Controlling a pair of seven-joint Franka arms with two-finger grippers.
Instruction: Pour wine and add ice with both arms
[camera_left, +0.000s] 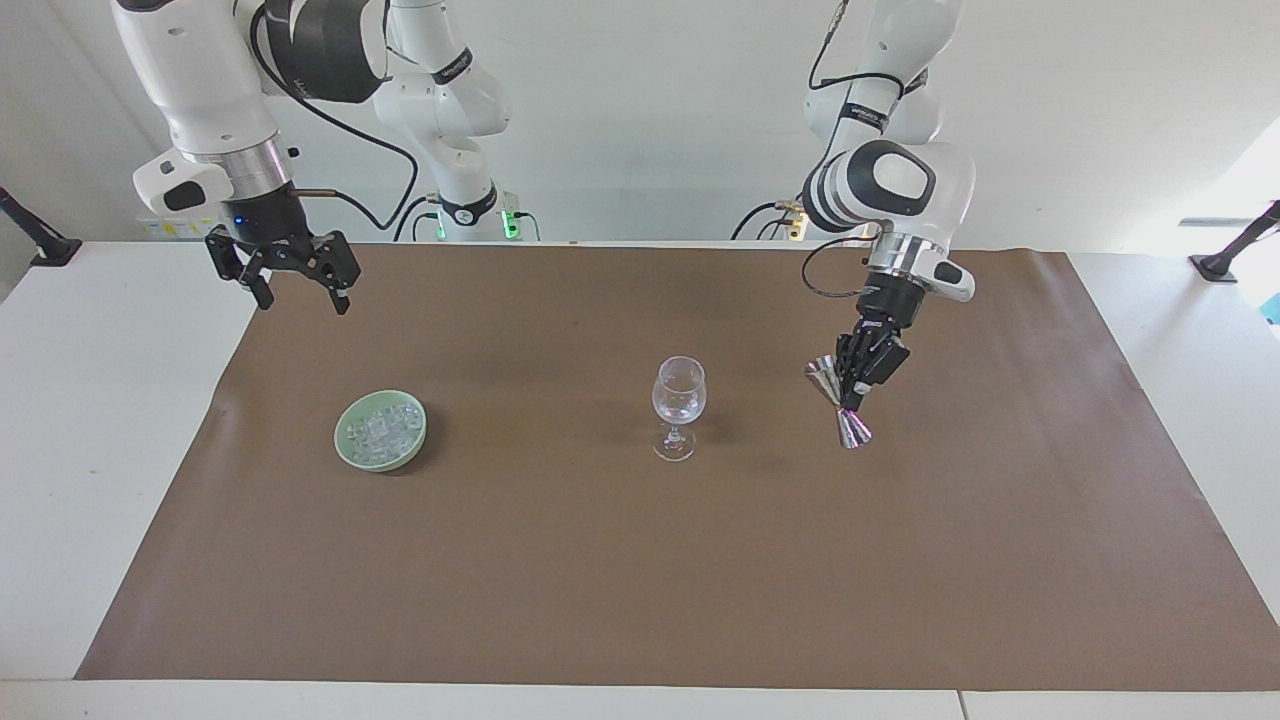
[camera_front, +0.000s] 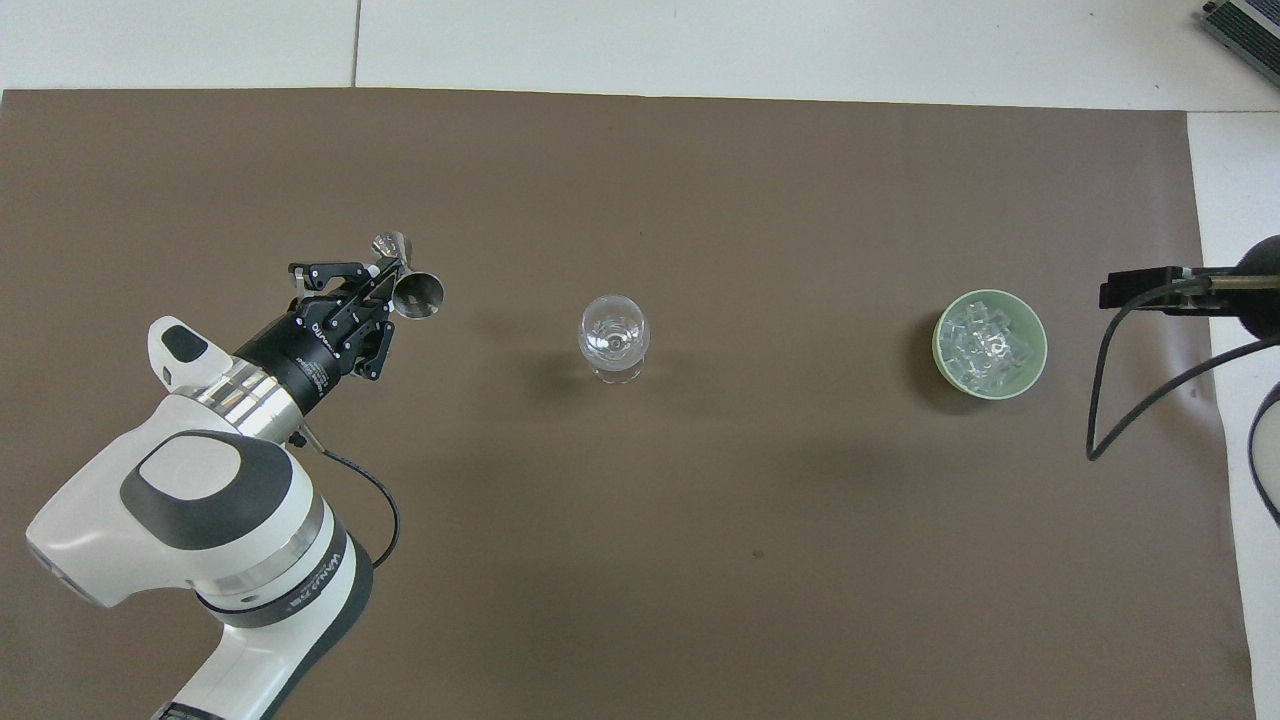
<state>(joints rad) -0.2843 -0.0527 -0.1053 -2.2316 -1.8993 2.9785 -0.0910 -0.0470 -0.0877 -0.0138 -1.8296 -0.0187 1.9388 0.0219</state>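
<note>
The left hand (camera_left: 849, 398) grips a tilted jigger (camera_left: 838, 403) by its waist, beside the glass (camera_left: 679, 405). The right hand (camera_left: 296, 284) hangs wide open near the ice (camera_left: 381, 432) bowl (camera_left: 346, 452).

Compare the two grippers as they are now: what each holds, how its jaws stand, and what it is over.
The left gripper is shut on a silver jigger, tilted, beside the wine glass over the brown mat. The right gripper holds nothing, its jaws spread open, waiting over the mat's edge, not over the green bowl of ice. Both hang above the table.
</note>
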